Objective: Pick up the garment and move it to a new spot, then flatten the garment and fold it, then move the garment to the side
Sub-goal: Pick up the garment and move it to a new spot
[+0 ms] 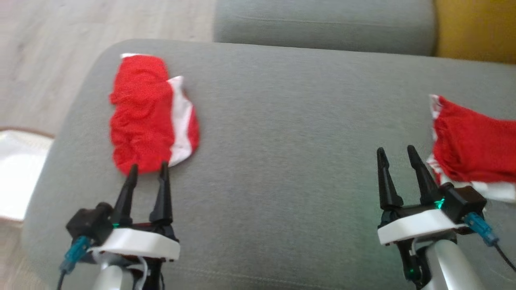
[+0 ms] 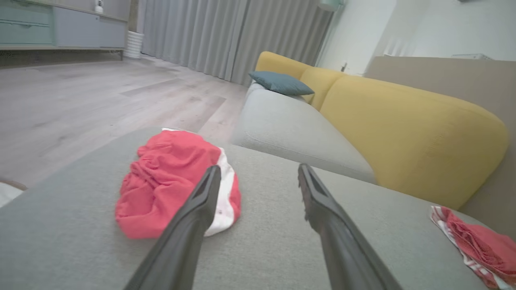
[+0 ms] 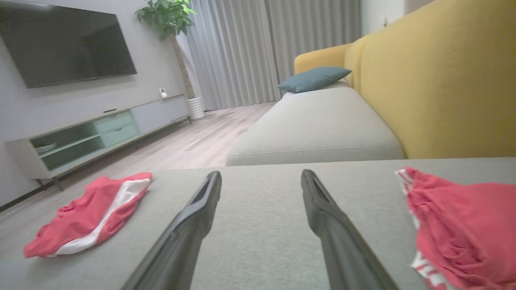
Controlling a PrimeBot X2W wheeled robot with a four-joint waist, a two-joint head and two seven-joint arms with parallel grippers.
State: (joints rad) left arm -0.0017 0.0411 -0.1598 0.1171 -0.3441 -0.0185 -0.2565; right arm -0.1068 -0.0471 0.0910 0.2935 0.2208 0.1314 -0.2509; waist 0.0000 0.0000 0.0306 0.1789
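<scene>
The red garment [image 1: 149,117] is lying at the left end of the grey cushion [image 1: 282,141], just beyond the open, empty left gripper [image 1: 148,166]. The right gripper [image 1: 395,148] is hovering open beside another red cloth [image 1: 471,145].

Soft, even daylight fills all three views, with only faint shadows. The head view is slightly blurred. Both wrist views bend lines toward their edges.
</scene>
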